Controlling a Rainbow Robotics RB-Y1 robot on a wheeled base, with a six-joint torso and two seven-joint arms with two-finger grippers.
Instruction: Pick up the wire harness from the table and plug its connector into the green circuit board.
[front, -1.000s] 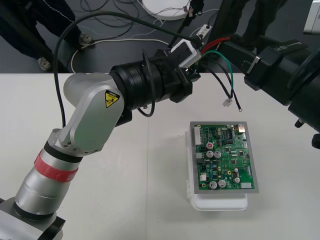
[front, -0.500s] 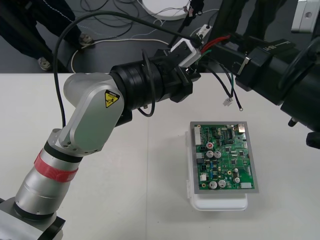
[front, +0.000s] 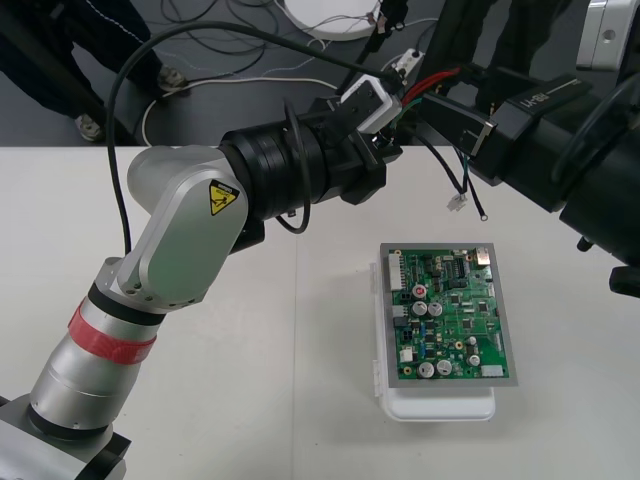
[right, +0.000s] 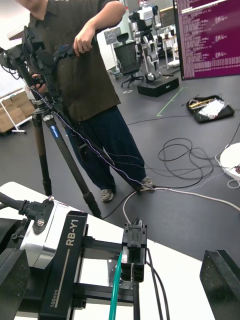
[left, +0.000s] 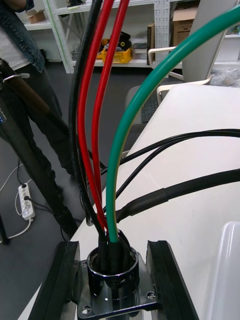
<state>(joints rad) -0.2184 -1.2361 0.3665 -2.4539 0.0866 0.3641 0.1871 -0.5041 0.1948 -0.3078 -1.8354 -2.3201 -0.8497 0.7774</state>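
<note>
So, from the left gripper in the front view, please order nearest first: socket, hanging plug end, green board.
1. Socket, held in the left gripper.
2. Plug end, hanging at its right.
3. Green board, on the table, nearer the robot.

The wire harness (front: 452, 178) is held above the far edge of the table (front: 290, 420) by the left gripper (front: 388, 118), with the right gripper (front: 445, 108) just beside it. The green circuit board (front: 450, 315) is seated on a white base (front: 440, 408) toward the table's near right.
</note>
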